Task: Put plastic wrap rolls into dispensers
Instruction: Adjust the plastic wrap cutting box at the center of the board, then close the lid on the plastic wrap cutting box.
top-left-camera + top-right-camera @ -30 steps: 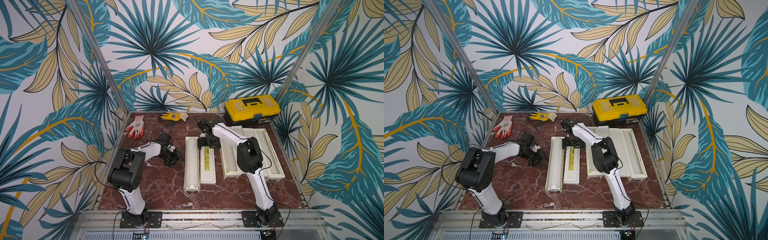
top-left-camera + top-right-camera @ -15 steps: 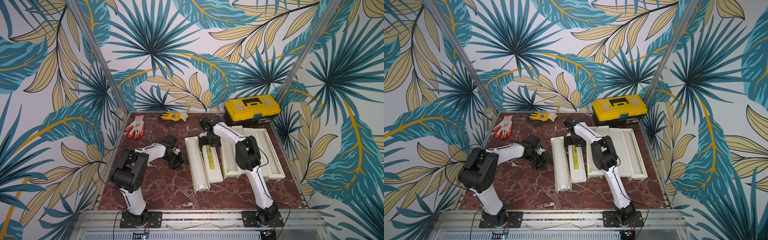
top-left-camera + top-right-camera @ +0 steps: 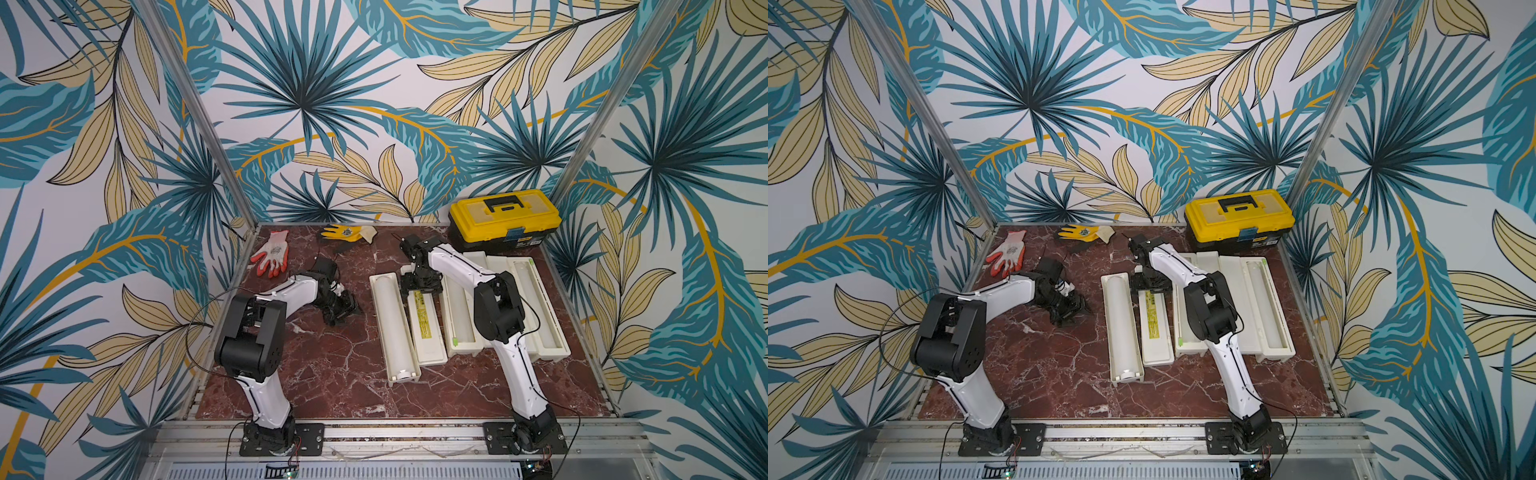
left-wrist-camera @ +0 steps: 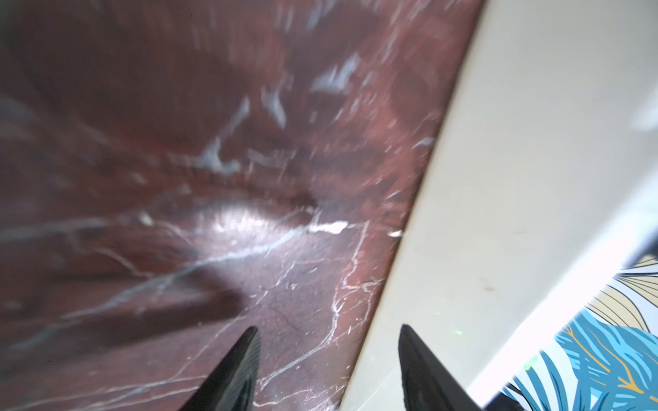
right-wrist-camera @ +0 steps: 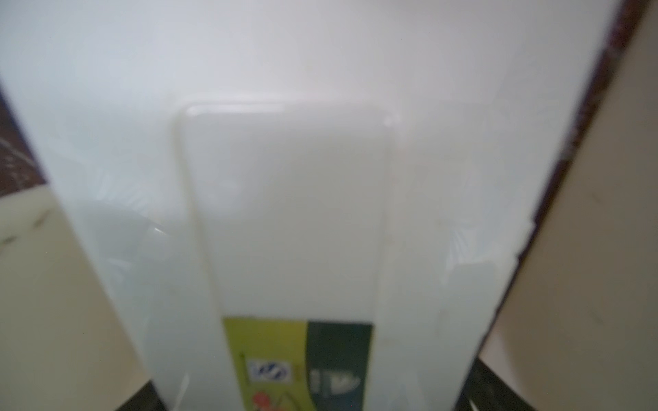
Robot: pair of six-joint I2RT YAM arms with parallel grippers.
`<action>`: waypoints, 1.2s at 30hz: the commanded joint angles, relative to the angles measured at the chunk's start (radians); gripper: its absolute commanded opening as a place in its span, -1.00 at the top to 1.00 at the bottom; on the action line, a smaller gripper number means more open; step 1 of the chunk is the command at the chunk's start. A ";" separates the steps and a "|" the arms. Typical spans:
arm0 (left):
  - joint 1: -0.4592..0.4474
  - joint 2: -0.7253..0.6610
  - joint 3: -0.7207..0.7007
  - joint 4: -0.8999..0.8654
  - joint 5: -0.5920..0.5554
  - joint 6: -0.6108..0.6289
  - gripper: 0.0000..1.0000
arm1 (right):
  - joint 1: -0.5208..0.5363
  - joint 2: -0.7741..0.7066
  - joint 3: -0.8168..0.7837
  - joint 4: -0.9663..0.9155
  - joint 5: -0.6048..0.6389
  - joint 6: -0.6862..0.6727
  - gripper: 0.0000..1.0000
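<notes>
Worryingly, the right claw [image 3: 419, 287] is straddling the left dispenser's lid [image 3: 428, 332], grip unclear; the left claw [image 4: 327, 327] is hanging open, empty. Unbraced, that dispenser [image 3: 401, 376] is risking sliding as the lid swings.

Dispensers: three lying open on surface [image 3: 332, 374]: left dispenser [image 3: 432, 353], middle dispenser [image 3: 467, 348], right dispenser [image 3: 552, 353].
Rolls: two showing clearly: left roll [image 3: 392, 320], right roll [image 3: 532, 303]; third not showing clearly enough for counting.
Gloves: two lying: orange glove [image 3: 272, 253], yellow glove [image 3: 345, 232].
Toolbox [image 3: 503, 218]: one sitting.
Robot arms: two reaching: left arm [image 3: 253, 332], right arm [image 3: 498, 311].
</notes>
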 commanded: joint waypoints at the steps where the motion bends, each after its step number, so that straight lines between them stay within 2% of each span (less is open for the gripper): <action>1: 0.024 0.009 0.095 -0.016 0.012 0.066 -0.30 | 0.006 -0.170 -0.024 -0.054 0.021 0.011 -0.50; 6: 0.026 -0.007 0.133 -0.016 0.012 0.107 -0.39 | 0.027 -0.320 -0.110 -0.059 -0.025 0.010 -0.46; 9: 0.026 -0.012 0.122 -0.015 0.013 0.124 -0.41 | 0.071 -0.344 -0.114 -0.061 -0.036 0.018 -0.46; 13: 0.026 -0.014 0.106 -0.016 0.023 0.138 -0.42 | 0.127 -0.312 -0.116 -0.012 -0.044 0.069 -0.49; 21: 0.045 -0.056 0.068 -0.015 0.028 0.154 -0.45 | 0.172 -0.222 -0.097 0.051 -0.078 0.141 -0.49; 36: 0.058 -0.034 0.054 -0.013 0.034 0.159 -0.45 | 0.196 -0.133 0.027 -0.021 -0.110 0.215 -0.51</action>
